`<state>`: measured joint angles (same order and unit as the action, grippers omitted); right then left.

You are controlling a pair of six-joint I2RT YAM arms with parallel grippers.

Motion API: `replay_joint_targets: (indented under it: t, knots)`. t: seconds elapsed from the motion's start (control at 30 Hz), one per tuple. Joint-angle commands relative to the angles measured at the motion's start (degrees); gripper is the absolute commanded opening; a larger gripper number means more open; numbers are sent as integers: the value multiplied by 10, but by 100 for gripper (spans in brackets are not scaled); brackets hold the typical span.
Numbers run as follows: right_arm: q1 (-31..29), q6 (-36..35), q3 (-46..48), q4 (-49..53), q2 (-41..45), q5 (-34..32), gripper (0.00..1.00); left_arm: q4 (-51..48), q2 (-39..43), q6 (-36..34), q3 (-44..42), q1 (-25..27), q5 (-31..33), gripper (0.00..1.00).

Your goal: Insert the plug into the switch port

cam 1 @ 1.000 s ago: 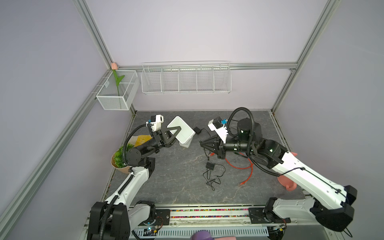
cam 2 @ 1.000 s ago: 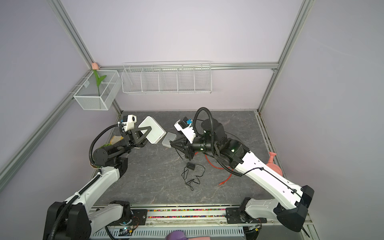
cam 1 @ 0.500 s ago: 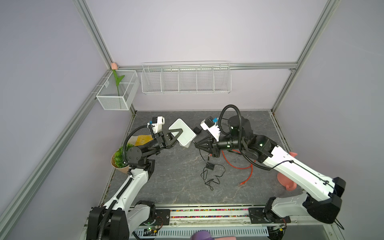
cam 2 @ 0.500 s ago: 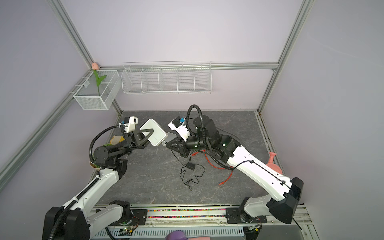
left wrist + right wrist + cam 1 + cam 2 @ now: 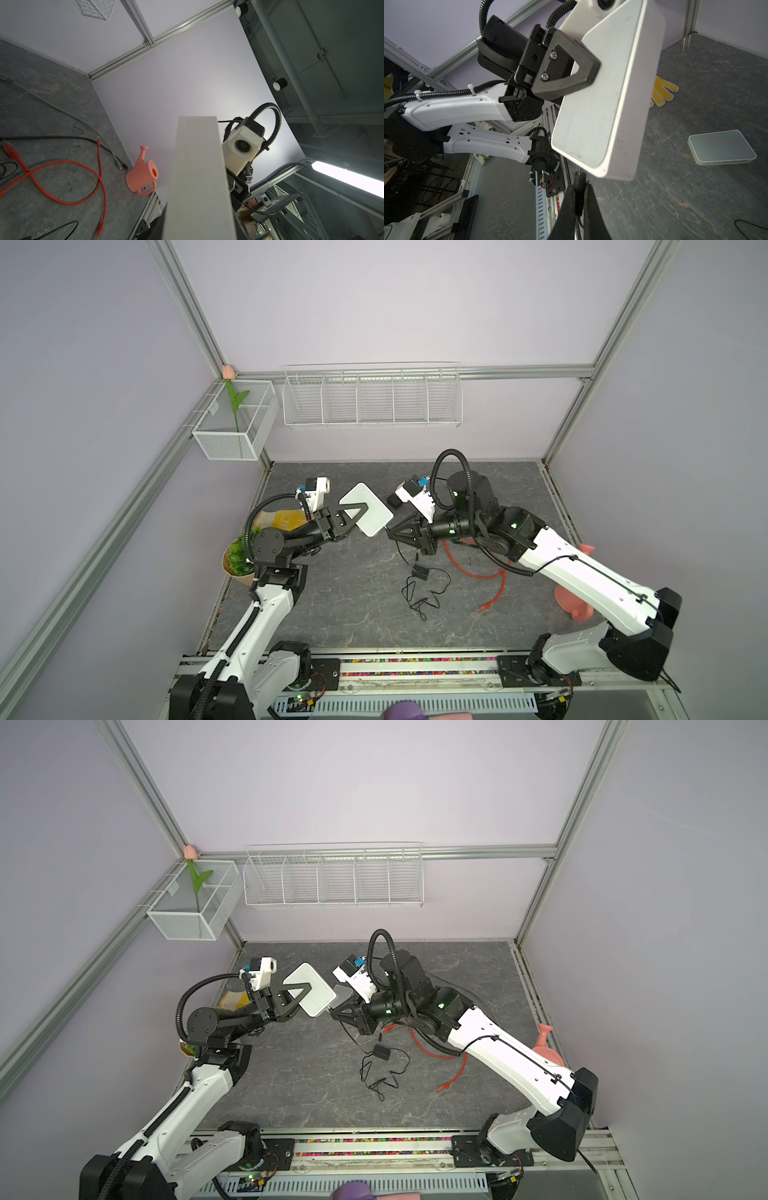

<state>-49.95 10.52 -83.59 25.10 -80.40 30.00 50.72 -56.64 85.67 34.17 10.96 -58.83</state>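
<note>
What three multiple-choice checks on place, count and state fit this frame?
1. The pink plastic watering can stands: A on a shelf; B on the grey stone-patterned table; C on a chair.
2. Flat rectangular plastic boxes in view: A two; B one; C four.
3. The small black plug is: A loose on the table; B dangling free; C gripped in the shut right tool.
B: it sits at the table's right edge.
A: the left tool holds the white plastic switch box aloft; a grey-topped flat box lies on the table.
C: the right wrist view shows it pinched.
</note>
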Motion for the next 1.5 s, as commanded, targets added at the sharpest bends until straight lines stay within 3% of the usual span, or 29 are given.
replay_joint_targets:
  t: [0.0,1.47]
  knots:
    - [3,0,-18,-18,-3,12,7,2,5,-9,14,5,-19,0]
    - [13,-11,-6,1,-11,21,6,-30,5,-33,28,4,-29,0]
